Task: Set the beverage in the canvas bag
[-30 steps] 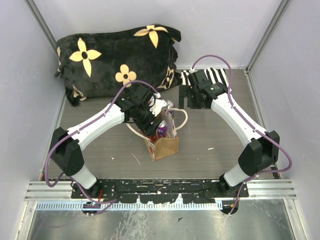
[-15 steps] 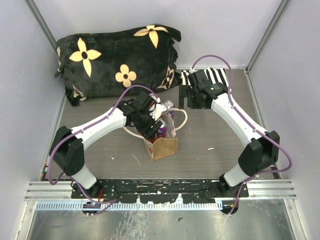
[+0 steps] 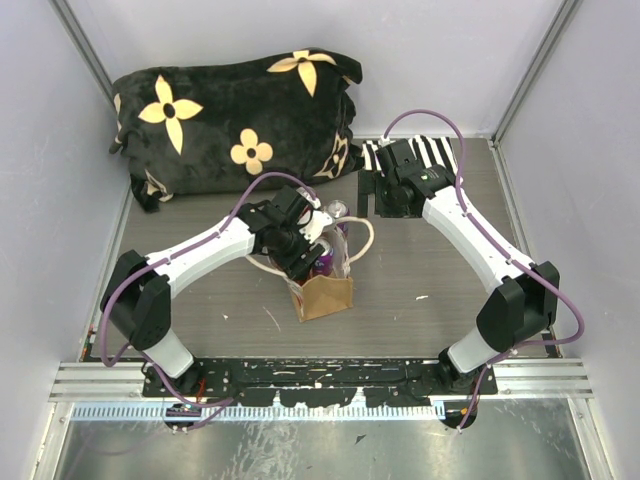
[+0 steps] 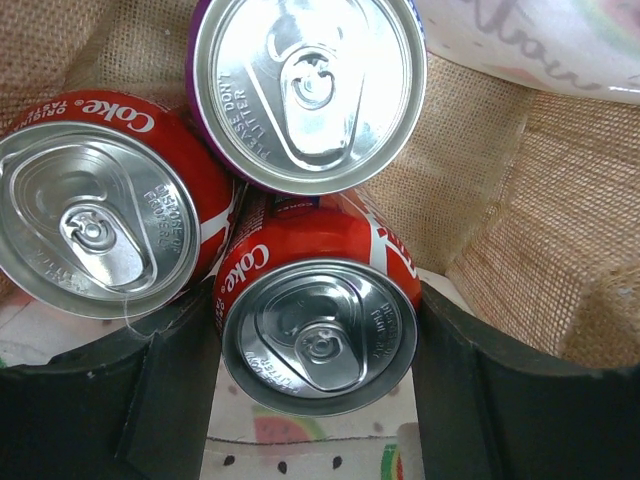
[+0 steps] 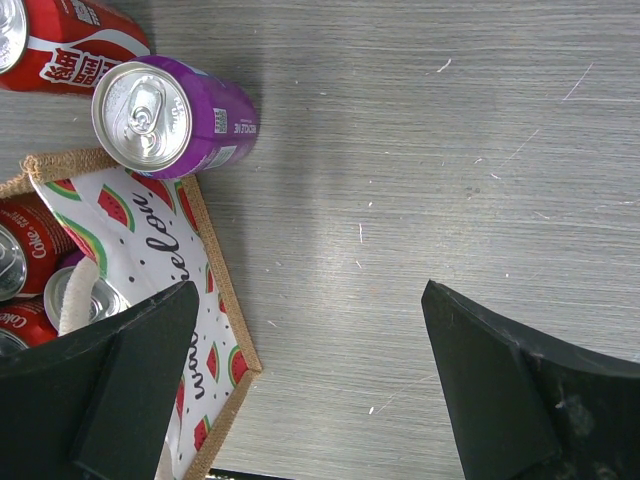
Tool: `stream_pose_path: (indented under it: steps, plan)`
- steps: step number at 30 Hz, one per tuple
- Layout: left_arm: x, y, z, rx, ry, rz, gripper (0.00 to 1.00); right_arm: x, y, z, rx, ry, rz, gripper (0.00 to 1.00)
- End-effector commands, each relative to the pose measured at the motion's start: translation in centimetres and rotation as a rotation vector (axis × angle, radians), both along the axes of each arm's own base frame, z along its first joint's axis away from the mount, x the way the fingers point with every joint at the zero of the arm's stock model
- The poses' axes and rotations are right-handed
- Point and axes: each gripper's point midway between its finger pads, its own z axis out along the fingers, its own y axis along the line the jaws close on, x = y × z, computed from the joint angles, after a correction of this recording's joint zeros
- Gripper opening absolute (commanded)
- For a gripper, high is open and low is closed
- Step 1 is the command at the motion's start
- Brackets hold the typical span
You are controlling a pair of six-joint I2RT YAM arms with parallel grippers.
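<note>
Left gripper point(image 4: 315, 300) releasing upright Coke can point(image 4: 318, 340) inside canvas bag point(image 4: 520, 230); can axis running vertical, in line with gripper. Right gripper point(image 5: 308, 290) holding jaws spread, farther off.

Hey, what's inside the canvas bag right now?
Three upright cans: a purple can, a farther Coke can, and a nearer Coke can being released by the left tool. The canvas bag floor beneath them is covered.
</note>
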Motion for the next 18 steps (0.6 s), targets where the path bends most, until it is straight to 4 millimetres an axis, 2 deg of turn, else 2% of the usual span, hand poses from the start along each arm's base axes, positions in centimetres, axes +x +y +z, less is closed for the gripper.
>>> stream_pose_path:
  steps: [1, 3, 5, 11, 18]
  plan:
    - [0.5, 0.2, 0.5, 0.006, -0.026, 0.017, 0.76, 0.6, 0.3, 1.8, 0.033, -0.053, 0.005, 1.0]
    - [0.5, 0.1, 1.0, 0.0, -0.033, 0.021, 0.83, 0.6, 0.3, 1.8, 0.035, -0.053, 0.007, 1.0]
    - [0.3, -0.1, 1.5, -0.007, -0.038, 0.018, 0.98, 0.7, 0.4, 1.8, 0.036, -0.054, 0.008, 1.0]
    - [0.1, -0.7, 2.5, -0.031, -0.038, 0.013, 0.99, 0.7, 0.5, 1.8, 0.04, -0.053, 0.013, 1.0]
    - [-0.2, -2.8, 5.9, -0.137, -0.047, -0.014, 0.99, 0.7, 0.5, 1.9, 0.042, -0.054, 0.013, 1.0]
